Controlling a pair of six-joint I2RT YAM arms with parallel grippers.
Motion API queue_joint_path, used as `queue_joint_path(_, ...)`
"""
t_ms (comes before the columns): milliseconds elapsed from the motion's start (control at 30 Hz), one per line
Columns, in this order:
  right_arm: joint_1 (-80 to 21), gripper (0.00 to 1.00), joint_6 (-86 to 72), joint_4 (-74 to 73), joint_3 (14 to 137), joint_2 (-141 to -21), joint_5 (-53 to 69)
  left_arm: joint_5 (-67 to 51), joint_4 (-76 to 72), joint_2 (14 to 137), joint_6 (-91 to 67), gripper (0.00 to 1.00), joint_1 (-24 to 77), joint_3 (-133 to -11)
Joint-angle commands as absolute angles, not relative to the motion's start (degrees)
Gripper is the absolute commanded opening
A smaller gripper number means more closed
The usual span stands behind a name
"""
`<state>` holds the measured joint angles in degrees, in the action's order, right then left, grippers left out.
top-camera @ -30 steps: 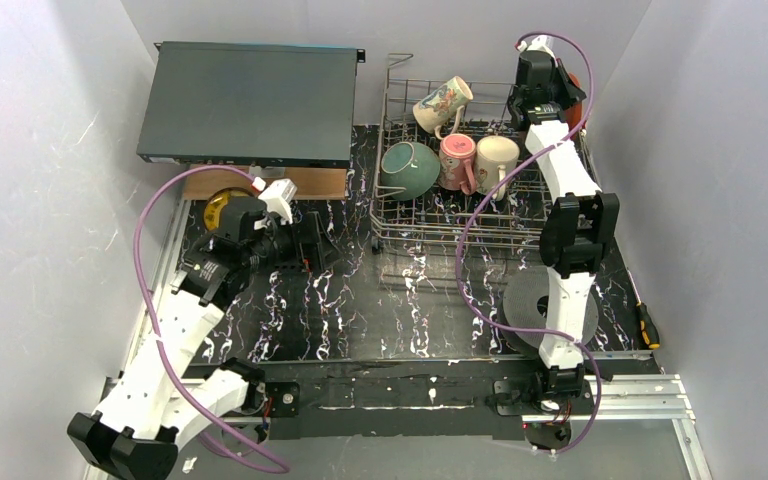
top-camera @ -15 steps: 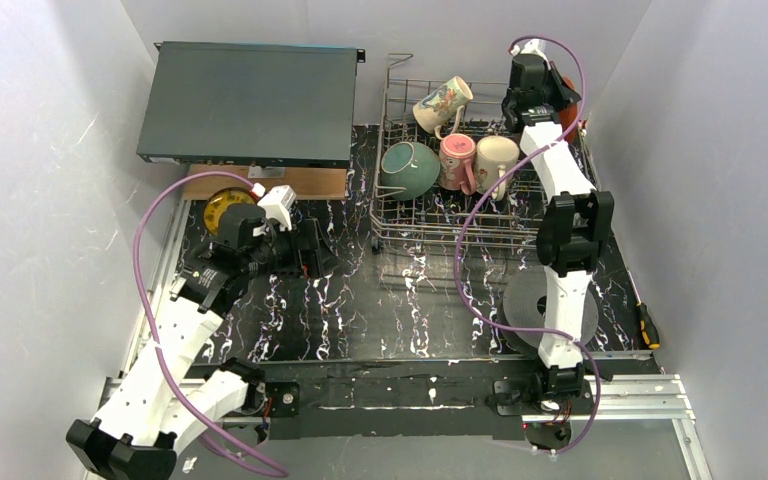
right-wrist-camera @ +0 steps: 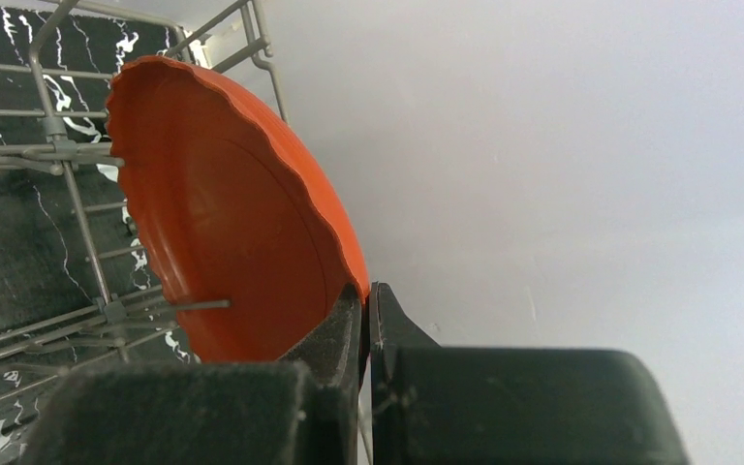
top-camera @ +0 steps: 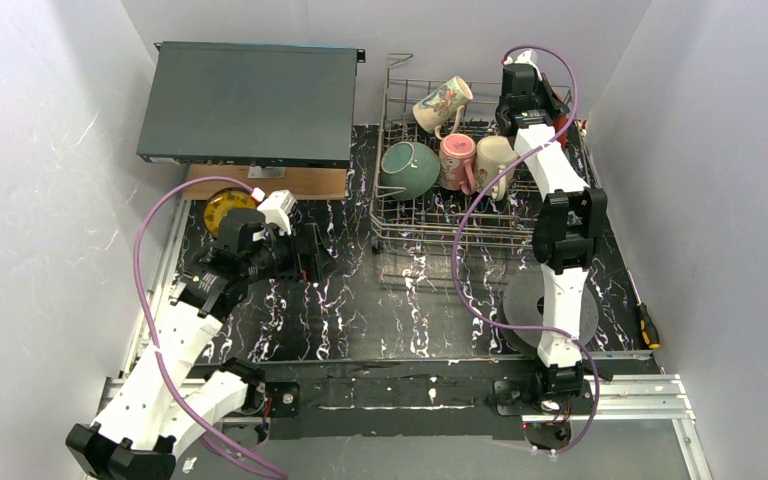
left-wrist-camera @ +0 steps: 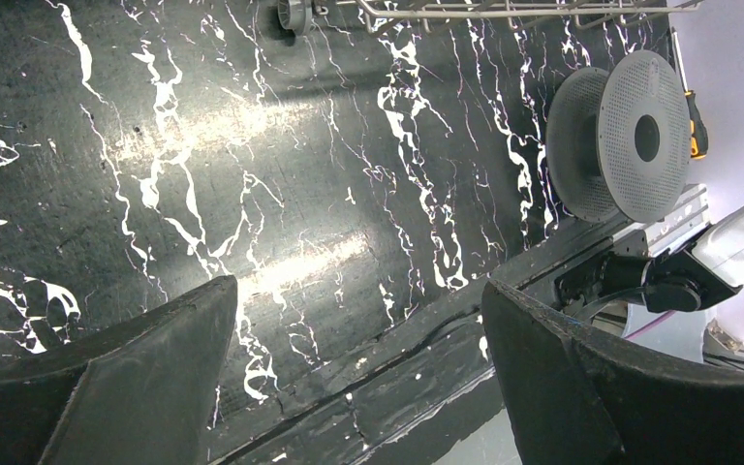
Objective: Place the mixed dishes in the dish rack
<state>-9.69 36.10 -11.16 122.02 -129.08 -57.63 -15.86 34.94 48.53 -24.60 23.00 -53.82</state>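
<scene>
1. Top external view: the rack (top-camera: 440, 238) stands at the far right of the table (top-camera: 360, 310), with the box (top-camera: 250, 100) to its left.
2. A floral mug (top-camera: 443, 103) lies tipped at the back of the rack. In front of it sit the bowl (top-camera: 409, 168), teal side up, then the pink mug (top-camera: 457, 160) and the white mug (top-camera: 496, 158) side by side to the right.
3. Right wrist view: the plate (right-wrist-camera: 232, 223) stands on edge among the rack's wires at the far right corner.
4. The right pincer (right-wrist-camera: 366, 291) is closed on the plate's rim. The plate's rim runs between the tips of the two fingers.
5. A yellow dish (top-camera: 225, 208) lies on the table outside the rack, at the far left in front of the box.
6. The left pincer (left-wrist-camera: 358, 378) hangs over bare table right of the dish, spread wide and holding nothing.
7. A grey disc (left-wrist-camera: 620, 136) rests on the table near the right arm's base, and a screwdriver (left-wrist-camera: 695, 126) lies just beyond it at the table's edge.
</scene>
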Motion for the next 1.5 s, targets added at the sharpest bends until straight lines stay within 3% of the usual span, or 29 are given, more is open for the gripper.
queue_joint_path(0, -9.4, 0.01, 31.4, -12.4, 123.8, -130.2, -56.8, -15.6, 35.1, 47.5, -24.2, 0.98, 23.0, -53.2)
queue_joint_path(67, -9.3, 0.01, 30.7, -13.3, 124.4, -130.4, -56.8, -15.6, 35.3, 47.5, -24.2, 0.98, 22.9, -53.2)
queue_joint_path(133, -9.3, 0.11, 30.3, -13.4, 124.0, -130.3, -56.4, -15.5, 35.5, 47.4, -24.2, 0.98, 23.0, -53.1)
queue_joint_path(267, -8.5, 0.16, 25.8, -18.0, 124.7, -129.7, -53.7, -15.5, 35.4, 47.3, -24.3, 0.98, 23.0, -52.8)
queue_joint_path(500, -5.7, 0.61, 14.2, -32.0, 127.0, -127.4, -40.9, -15.7, 35.1, 47.4, -24.5, 0.98, 22.9, -52.4)
queue_joint_path(967, -4.0, 0.98, 6.1, -40.7, 131.0, -123.1, -30.9, -16.7, 34.6, 48.5, -26.1, 0.98, 22.9, -52.5)
queue_joint_path(1100, -4.1, 0.98, -1.4, -45.4, 129.3, -113.9, -25.0, -18.3, 33.8, 50.1, -28.5, 0.98, 23.0, -52.3)
queue_joint_path(1267, -7.1, 0.98, -13.8, -41.2, 109.2, -93.0, -12.5, -18.8, 32.6, 45.1, -38.4, 0.97, 23.0, -46.9)
queue_joint_path(1400, -20.8, 0.98, -20.8, -33.0, 93.2, -77.1, 1.0, -15.2, 34.5, 42.6, -49.9, 0.93, 22.9, -43.4)
queue_joint_path(1467, -30.3, 0.98, -23.4, -27.5, 82.8, -69.1, 4.2, -2.9, 38.1, 41.2, -55.6, 0.93, 23.0, -40.8)
